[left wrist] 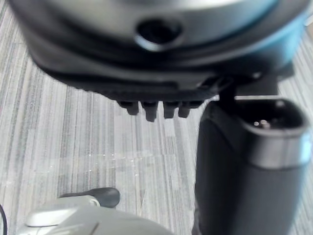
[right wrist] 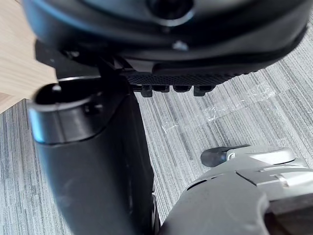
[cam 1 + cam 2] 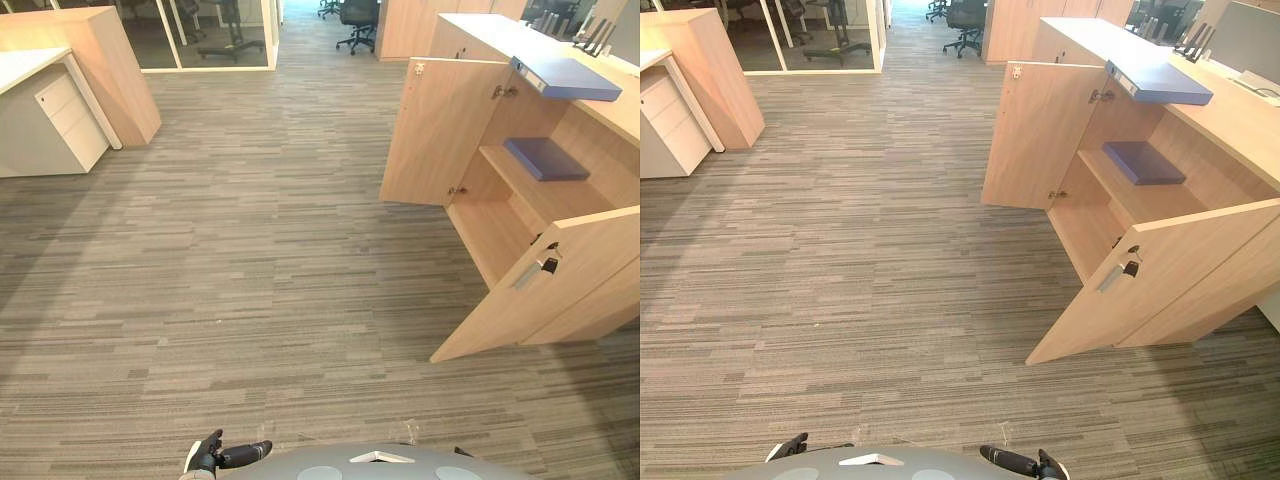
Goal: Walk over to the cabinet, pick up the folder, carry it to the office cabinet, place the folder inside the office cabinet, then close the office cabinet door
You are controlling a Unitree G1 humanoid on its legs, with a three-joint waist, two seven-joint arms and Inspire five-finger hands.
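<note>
The left robot hand [image 3: 215,455] is seen at the bottom edge of the left eye view, left of centre, with its fingers loosely extended and nothing held in them. The right robot hand [image 3: 1016,461] is seen at the bottom edge of the right eye view, right of centre, likewise relaxed and empty. In the left wrist view a row of fingertips [image 1: 156,109] is shown over bare carpet, and no object is touched by them.

The floor [image 3: 250,280] is covered in grey striped carpet across the middle of the frame, and both hands are set well apart from the cabinet [image 3: 590,135], which is placed at the right of the frame.

Both cabinet doors are swung open: the far door [image 3: 440,130] is turned toward the upper centre, and the near door [image 3: 560,290], fitted with a metal handle [image 3: 528,273], is angled toward the lower right.

The folder [image 3: 568,78], light blue, is laid flat on the cabinet's top surface [image 3: 490,35] in the upper right of the frame, with one end projecting past the edge above the opening. Inside, a dark-blue item [image 3: 545,158] is laid flat on the shelf [image 3: 545,197].

A desk [image 3: 20,65] with a drawer unit [image 3: 70,115] is found at the upper left. A glass partition [image 3: 210,35] and office chairs [image 3: 357,20] are seen along the top edge.
</note>
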